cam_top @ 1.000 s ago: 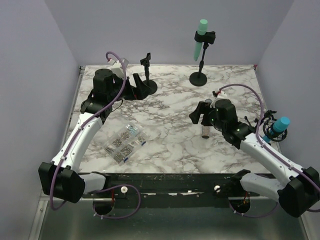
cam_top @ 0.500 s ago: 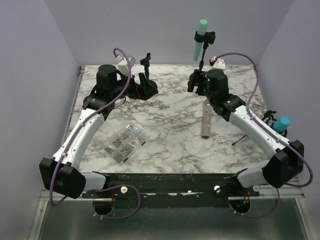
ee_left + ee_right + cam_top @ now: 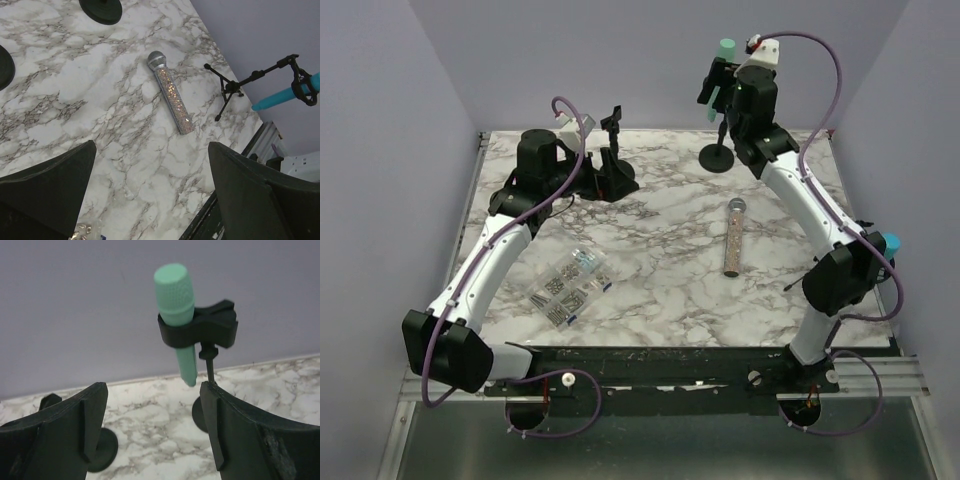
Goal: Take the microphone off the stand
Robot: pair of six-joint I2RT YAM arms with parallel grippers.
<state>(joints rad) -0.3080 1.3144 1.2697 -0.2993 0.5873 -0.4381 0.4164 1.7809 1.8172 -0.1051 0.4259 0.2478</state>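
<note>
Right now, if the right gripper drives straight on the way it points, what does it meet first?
Likely the mint-green microphone, held in the black clip of its stand: it sits ahead of the open right gripper, roughly centred. Depth is unclear.

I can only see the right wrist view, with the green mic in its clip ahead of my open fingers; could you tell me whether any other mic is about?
Observer: Yes, a glitter mic lies flat on the table, nearer the arms than the stand holding the green mic.
Operator: Thank you. Is the left gripper holding anything?
Observer: No, the left gripper is open and empty, raised by a second stand at the far left, whose clip is empty.
Operator: Is anything else on a stand?
Observer: A blue mic sits on a tripod at the table's right edge.
</note>
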